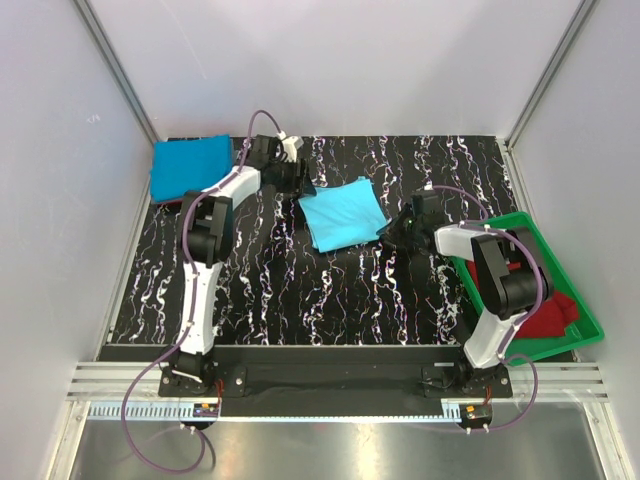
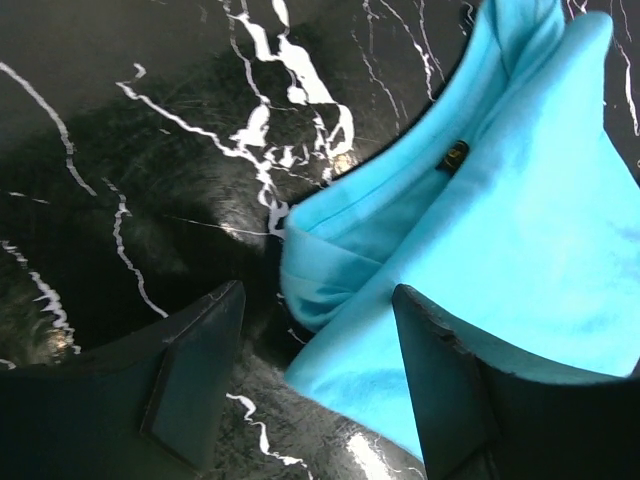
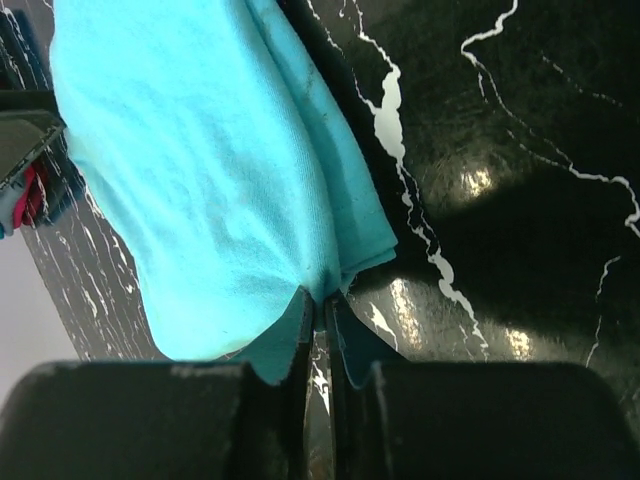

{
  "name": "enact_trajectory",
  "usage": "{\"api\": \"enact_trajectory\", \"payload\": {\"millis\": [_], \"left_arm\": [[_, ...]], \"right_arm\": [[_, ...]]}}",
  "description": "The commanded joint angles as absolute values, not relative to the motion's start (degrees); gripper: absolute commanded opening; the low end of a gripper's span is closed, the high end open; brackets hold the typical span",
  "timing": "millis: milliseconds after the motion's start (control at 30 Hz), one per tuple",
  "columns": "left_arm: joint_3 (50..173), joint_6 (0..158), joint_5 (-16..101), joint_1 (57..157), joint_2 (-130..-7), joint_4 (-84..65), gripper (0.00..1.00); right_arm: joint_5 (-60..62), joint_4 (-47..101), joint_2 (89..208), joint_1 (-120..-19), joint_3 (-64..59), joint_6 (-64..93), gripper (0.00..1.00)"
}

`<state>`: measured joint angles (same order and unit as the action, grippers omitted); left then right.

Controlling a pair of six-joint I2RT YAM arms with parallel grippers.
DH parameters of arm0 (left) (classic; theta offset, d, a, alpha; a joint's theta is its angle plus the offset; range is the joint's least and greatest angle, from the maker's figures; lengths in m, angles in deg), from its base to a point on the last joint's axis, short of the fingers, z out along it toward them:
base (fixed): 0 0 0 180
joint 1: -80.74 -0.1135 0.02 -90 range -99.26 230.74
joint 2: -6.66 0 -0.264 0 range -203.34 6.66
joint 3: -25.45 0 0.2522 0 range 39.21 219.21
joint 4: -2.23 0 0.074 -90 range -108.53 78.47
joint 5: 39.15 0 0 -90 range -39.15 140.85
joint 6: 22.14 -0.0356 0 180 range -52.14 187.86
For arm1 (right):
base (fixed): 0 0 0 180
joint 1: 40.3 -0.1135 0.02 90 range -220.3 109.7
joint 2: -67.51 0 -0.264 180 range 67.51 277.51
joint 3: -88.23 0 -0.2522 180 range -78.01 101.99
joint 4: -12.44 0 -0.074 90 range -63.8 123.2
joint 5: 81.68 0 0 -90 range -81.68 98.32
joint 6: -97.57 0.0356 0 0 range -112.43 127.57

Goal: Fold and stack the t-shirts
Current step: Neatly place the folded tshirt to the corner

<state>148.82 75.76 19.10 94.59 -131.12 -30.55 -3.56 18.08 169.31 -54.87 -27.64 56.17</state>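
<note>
Your left tool [image 2: 320,297] stands wide, its jaws straddling a folded corner of the light turquoise t-shirt [image 1: 343,215], which runs off to that tool's right. Your right tool [image 3: 318,312] is nearly closed, with the shirt's other side at its tips; you cannot tell whether it pinches. The shirt lies folded in the middle of the surface [image 1: 270,290], between both arms. Only the overhead view shows the deeper blue t-shirt [image 1: 190,167] folded at the far left, nearer your left arm and probably the stack
</note>
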Motion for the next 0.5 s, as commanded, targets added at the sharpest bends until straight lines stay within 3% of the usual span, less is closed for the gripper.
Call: {"api": "enact_trajectory", "payload": {"millis": [0,300,400,467], "left_arm": [[149.00,73.84,18.15,96.03,-131.69,-33.24,0.67],[147.49,72.78,19.91,96.65,-130.45,-33.94,0.65],[148.64,72.43,20.08,96.65,-131.07,-34.20,0.56],[149.86,72.69,19.82,96.65,-131.77,-34.73,0.40]], "right_arm": [[-5.83,17.15,170.95,-53.67,-25.10,54.85,0.11],[-7.15,15.57,170.25,-53.40,-26.86,55.12,0.11],[-7.59,15.31,170.08,-53.31,-27.12,55.38,0.11],[-7.85,15.13,169.82,-53.40,-27.38,55.55,0.11]]}}
